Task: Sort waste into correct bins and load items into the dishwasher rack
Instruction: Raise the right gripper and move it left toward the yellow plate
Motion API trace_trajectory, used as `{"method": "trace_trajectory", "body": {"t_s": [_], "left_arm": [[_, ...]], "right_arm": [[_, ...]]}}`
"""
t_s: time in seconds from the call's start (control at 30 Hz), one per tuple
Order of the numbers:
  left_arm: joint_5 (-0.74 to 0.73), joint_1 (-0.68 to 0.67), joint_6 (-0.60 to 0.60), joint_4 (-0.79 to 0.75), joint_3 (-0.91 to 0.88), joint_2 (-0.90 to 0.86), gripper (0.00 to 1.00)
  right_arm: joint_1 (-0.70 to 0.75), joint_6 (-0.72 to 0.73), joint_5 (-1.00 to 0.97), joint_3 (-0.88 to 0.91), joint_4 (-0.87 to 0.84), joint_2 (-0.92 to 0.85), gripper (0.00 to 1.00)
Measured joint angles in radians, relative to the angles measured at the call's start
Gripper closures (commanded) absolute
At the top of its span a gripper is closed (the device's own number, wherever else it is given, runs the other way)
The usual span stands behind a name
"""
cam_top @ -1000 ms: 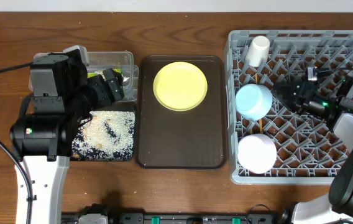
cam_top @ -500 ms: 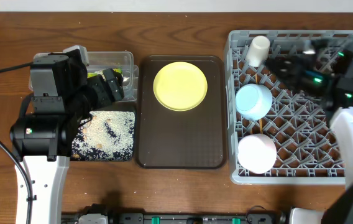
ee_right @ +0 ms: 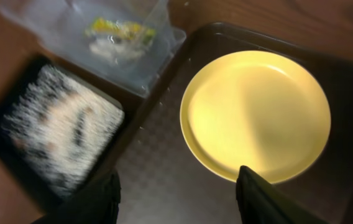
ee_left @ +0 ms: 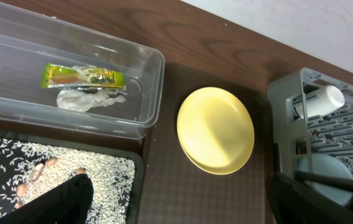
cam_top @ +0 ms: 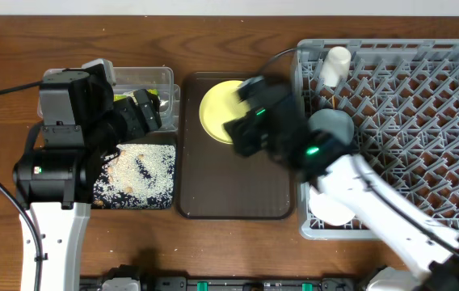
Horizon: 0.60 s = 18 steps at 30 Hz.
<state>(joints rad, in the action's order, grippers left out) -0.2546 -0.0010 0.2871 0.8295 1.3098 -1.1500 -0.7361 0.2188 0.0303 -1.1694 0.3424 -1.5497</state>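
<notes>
Left fingers (ee_left: 71,199) hang spread wide and empty above the bins: snack wrapper (ee_left: 83,77) and napkin (ee_left: 89,98) lie in the clear tub (ee_left: 145,93), rice (ee_left: 71,168) in the black tray (cam_top: 136,205), so sorting looks done. Centre: yellow plate (ee_left: 215,129) lies alone on the brown serving tray (cam_top: 229,186), not yet racked, with the right fingers (ee_right: 260,196) parted and empty just over it. Right: cup (cam_top: 334,65), blue bowl (cam_top: 334,125) and white bowl (cam_top: 330,210) sit in the dishwasher rack (cam_top: 407,47); chopsticks cannot be made out.

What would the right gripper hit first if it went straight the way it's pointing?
Likely the plate, which lies just ahead of the right gripper, whose jaws stand open, though depth is unclear.
</notes>
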Motion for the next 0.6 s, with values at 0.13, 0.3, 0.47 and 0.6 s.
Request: {"method": "trace_trajectory", "body": {"t_s": [0.13,0.3,0.47,0.6], "left_arm": [[0.000,0.000,0.000,0.000,0.000,0.000,0.08],[0.000,0.000,0.000,0.000,0.000,0.000,0.08],[0.000,0.000,0.000,0.000,0.000,0.000,0.08],[0.000,0.000,0.000,0.000,0.000,0.000,0.08]], "right_arm": [[-0.086,-0.146,-0.111,0.000,-0.053,-0.083,0.37],[-0.119,-0.288,-0.167,0.000,-0.130,-0.198,0.37],[-0.117,-0.351,-0.193,0.000,-0.190,-0.288,0.37],[-0.116,-0.368,-0.200,0.000,-0.192,-0.325,0.39]]}}
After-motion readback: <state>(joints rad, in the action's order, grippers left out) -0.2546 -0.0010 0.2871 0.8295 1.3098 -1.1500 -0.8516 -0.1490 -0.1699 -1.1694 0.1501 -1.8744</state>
